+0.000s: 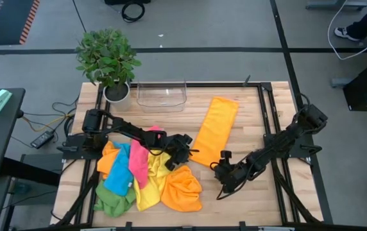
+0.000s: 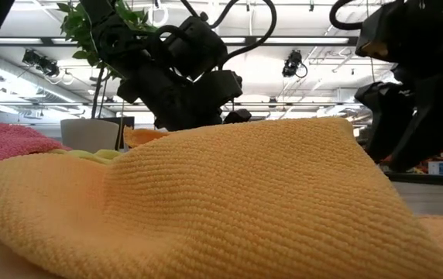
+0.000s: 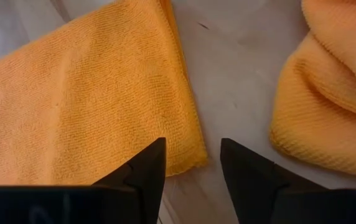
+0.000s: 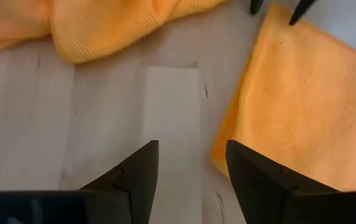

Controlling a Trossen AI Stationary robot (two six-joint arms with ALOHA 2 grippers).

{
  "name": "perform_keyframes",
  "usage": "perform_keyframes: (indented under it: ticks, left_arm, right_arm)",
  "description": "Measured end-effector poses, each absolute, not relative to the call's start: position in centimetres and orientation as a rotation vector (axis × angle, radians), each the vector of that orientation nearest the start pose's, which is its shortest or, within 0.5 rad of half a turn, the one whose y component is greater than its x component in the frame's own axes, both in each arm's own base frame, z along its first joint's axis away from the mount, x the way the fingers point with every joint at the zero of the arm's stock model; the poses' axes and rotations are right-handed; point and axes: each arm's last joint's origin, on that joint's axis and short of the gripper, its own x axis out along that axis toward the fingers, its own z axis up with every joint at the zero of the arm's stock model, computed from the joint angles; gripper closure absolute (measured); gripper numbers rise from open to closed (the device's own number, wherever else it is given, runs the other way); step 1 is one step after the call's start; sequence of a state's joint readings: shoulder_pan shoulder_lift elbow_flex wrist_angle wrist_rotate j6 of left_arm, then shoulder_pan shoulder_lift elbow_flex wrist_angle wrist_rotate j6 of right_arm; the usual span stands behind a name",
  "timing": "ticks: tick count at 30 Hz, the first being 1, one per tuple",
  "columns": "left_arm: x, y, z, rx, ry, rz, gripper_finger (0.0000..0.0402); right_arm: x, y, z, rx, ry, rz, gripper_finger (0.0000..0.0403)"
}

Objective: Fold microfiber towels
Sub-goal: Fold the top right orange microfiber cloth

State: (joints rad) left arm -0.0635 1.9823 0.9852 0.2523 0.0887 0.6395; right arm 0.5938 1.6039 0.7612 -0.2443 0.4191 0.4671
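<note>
Orange, half-folded towel (image 1: pixel 215 130) lies just ahead of both empty, spread grippers, left (image 1: pixel 185 153) and right (image 1: pixel 224 168); each should pinch 1 near corner squarely before folding.

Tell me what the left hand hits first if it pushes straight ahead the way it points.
Probably the near corner of the folded orange towel. The left hand is open and empty, aimed at that corner's edge and the bare table beside it; depth is hard to judge.
</note>
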Motion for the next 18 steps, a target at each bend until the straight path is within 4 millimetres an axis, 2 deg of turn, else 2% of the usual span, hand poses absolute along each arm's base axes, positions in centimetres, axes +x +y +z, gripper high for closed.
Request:
perform_keyframes:
  ticks: [7, 18]
  left_arm:
    - [38.0, -2.4, 10.4, 0.582, 0.668, -0.391, 0.0255]
    - [38.0, -2.3, 10.4, 0.560, 0.674, -0.380, 0.0263]
  right_arm:
    - [23.9, 13.5, 13.3, -0.083, 0.964, -0.107, 0.0217]
    - [24.1, 12.9, 13.0, -0.045, 0.966, -0.096, 0.0238]
